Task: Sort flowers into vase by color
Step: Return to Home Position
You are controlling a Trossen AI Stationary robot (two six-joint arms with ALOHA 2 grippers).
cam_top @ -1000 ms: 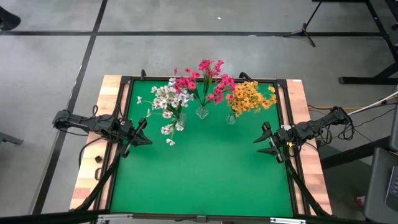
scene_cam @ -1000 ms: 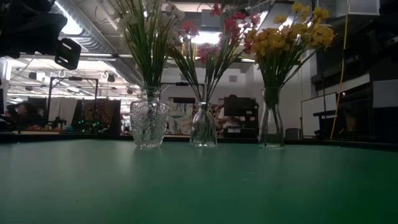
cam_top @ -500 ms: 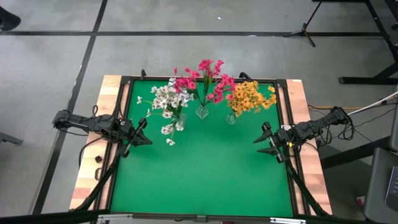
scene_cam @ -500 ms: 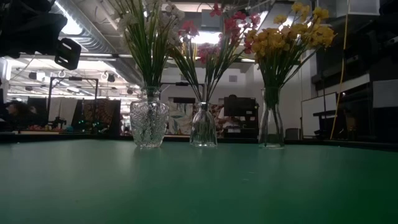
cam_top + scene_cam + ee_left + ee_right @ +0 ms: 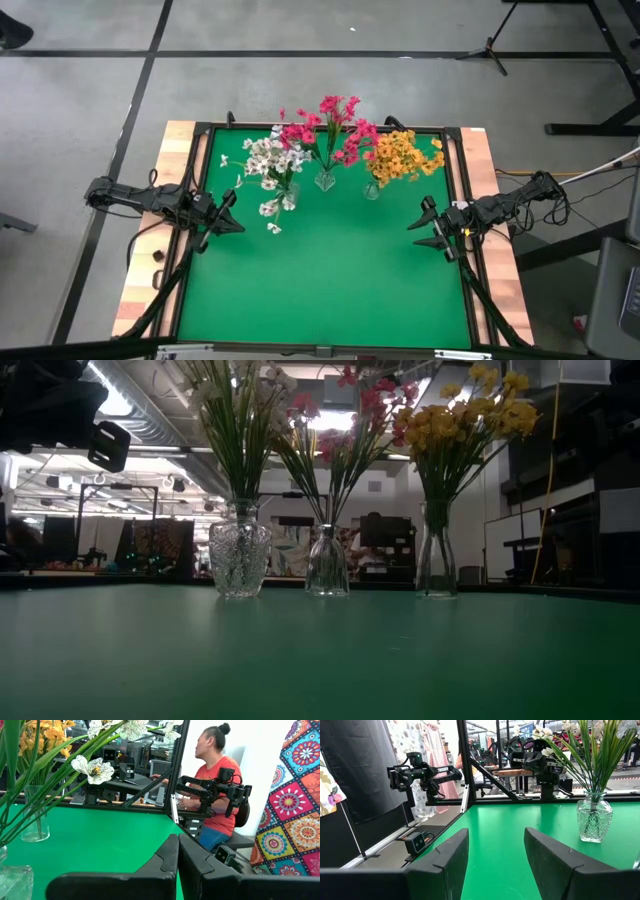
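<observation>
As all flowers [image 5: 330, 135] stood sorted in vases [image 5: 240, 558], my left claw [image 5: 232, 213] hung closed, right claw [image 5: 418, 228] open, at the desk's [image 5: 320, 290] side edges; homing needed no grasp.

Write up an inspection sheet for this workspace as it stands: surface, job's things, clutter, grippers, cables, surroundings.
Surface: green table mat, flat.
Job's things: white flowers in the cut-glass vase, magenta-pink flowers in the narrow clear middle vase, yellow-orange flowers in the tall clear vase; all upright in a row at the back of the mat.
Clutter: nothing seen on the mat.
Grippers: left gripper shut, at the mat's left edge; right gripper open, at its right edge; both empty.
Cables: dark cables along the right arm, off the mat.
Surroundings: seated person in a red shirt; grey floor.
</observation>
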